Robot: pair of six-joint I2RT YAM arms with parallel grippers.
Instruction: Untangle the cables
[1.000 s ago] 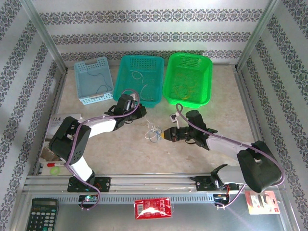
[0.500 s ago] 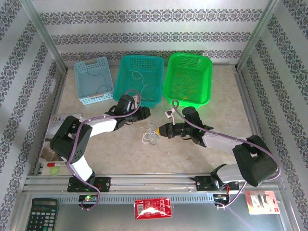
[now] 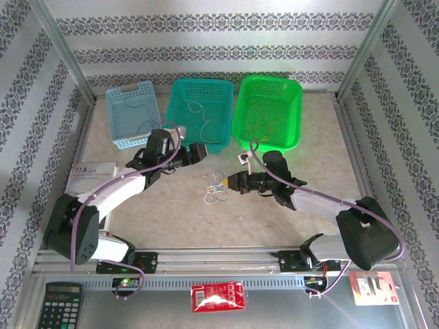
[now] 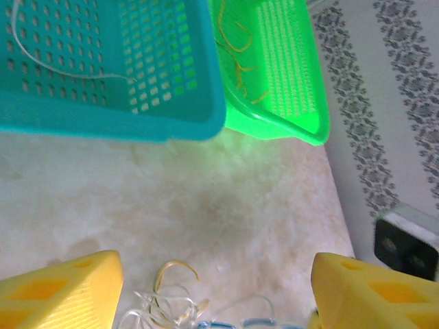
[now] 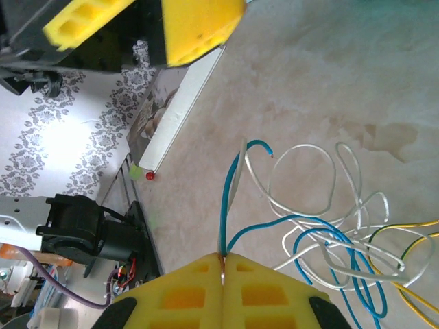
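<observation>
Cables (image 3: 218, 186) are hanging in a loose blue/white/yellow tangle above the surface (image 3: 171, 212), mid-way btwn the two arms and just in front of the teal basket (image 3: 200, 110). R end effector (image 3: 230, 184) is gripping them. In its wrist view the pads are pressing together on a blue strand w/ a pale one beside it, and the other loops are hanging from the grip. L end effector (image 4: 216, 291) is hanging open, yellow fingers (image 4: 62, 291) wide apart, w/ the tangle hanging low btwn them, untouched. Further out, the teal basket is holding a white strand and the green basket (image 3: 267, 110) yellow ones. The light-blue basket (image 3: 134, 113) is sitting farthest left.
</observation>
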